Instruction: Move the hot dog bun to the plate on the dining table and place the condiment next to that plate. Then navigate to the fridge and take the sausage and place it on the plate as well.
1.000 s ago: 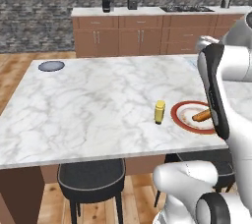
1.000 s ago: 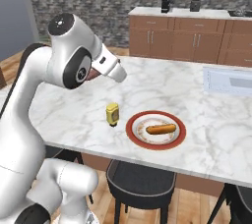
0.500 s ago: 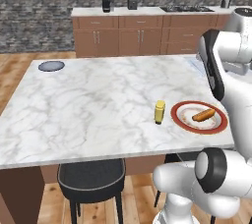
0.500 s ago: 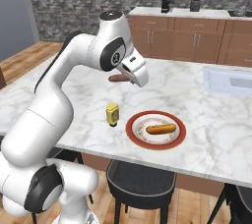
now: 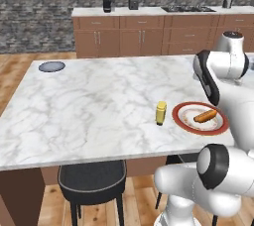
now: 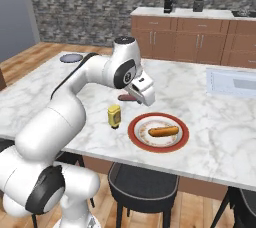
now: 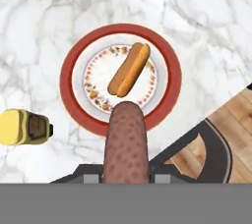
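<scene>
Now 1 bun (image 7: pixel 129 69) on 1 plate (image 7: pixel 69 78), 1 condiment (image 7: pixel 24 127) beside, jaws clamped on 1 sausage (image 7: pixel 126 142).

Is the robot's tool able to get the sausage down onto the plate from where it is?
Probably yes. The tool holds the sausage above the plate, with nothing between them. The hot dog bun lies in the middle, but there is bare plate beside it, and the condiment stands off the rim.

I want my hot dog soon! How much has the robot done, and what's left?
Done: the hot dog bun lies on the plate, and the condiment stands beside it on the dining table. In hand: the gripper holds the sausage above the plate. Left: setting it down there.
</scene>
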Tool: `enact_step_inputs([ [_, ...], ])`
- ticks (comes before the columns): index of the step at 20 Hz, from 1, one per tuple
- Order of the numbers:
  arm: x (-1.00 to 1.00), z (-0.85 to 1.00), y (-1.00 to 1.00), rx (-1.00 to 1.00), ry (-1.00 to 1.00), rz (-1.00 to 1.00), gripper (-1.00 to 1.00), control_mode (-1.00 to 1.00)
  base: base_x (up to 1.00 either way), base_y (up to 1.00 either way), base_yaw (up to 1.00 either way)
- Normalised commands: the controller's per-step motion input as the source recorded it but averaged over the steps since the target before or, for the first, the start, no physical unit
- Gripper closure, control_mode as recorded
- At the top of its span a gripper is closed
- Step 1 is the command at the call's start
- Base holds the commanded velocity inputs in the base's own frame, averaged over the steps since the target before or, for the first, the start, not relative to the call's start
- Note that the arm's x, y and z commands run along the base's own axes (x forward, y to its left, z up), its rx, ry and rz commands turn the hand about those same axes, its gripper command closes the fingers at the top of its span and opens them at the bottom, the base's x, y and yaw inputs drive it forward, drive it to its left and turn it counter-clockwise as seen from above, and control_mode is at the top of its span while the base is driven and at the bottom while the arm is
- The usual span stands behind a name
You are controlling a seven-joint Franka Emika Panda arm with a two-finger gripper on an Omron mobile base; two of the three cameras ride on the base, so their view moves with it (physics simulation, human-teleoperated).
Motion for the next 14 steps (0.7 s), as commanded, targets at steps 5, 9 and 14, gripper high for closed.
enact_step_inputs([
  [5, 0.33, -0.62, 0.00, 0.00, 0.10, -0.03, 1.00, -1.00, 0.00, 0.00, 0.00],
  [9, 0.31, -0.50, -0.01, 0.01, 0.08, -0.04, 1.00, -1.00, 0.00, 0.00, 0.00],
  [14, 0.24, -0.35, -0.09, 0.04, 0.02, -0.09, 1.00, -1.00, 0.00, 0.00, 0.00],
])
